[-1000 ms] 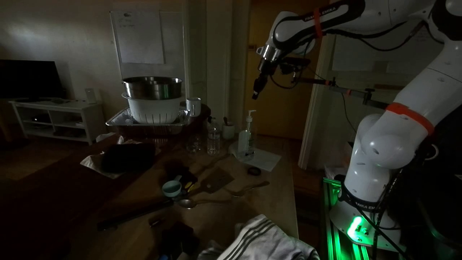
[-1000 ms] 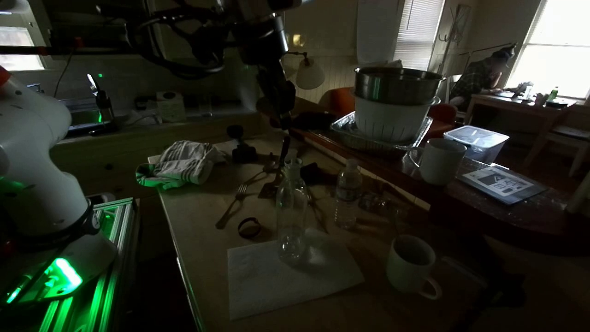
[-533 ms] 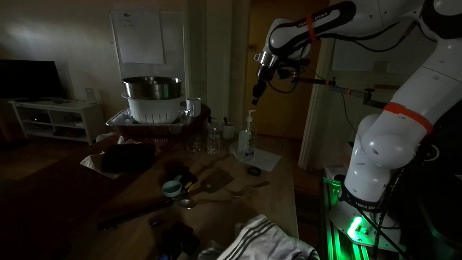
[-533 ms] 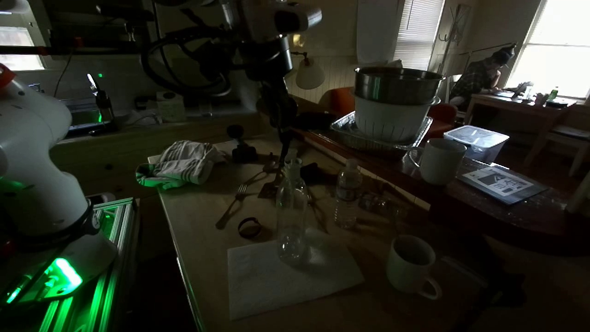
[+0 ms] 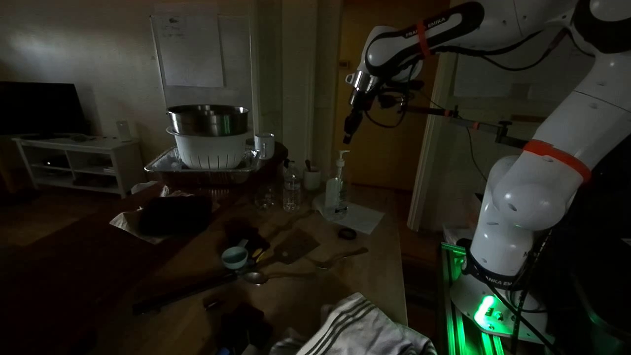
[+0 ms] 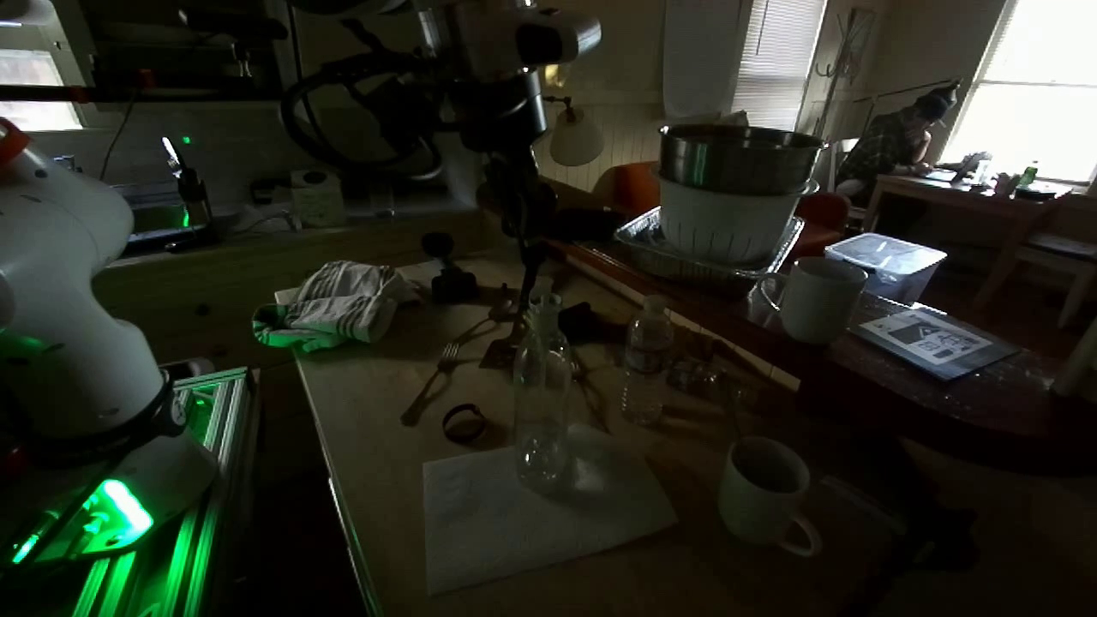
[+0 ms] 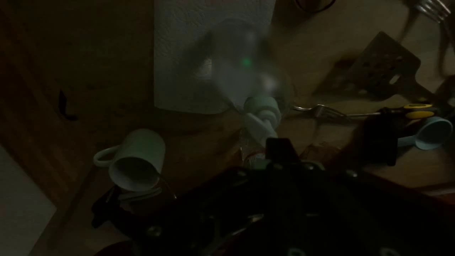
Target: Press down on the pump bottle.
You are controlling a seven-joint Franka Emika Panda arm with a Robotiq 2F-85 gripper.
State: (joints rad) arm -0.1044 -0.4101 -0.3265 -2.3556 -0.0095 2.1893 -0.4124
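"Wrist view: the slender black gripper (image 7: 282,147)?"

"Fingers (image 7: 281,153) narrow, tips together, just above the white pump head (image 5: 340,159) without touching."

"And the slim, clear pump bottle (image 5: 336,198)?"

"Upright on the white textured paper sheet (image 6: 514,536), in both exterior views."

Brown table (image 5: 384,276): bottom middle, in an exterior view
Striped cloth (image 5: 362,328): bottom edge
White paper (image 5: 365,219): right of middle
Spoon (image 5: 255,278): lower middle
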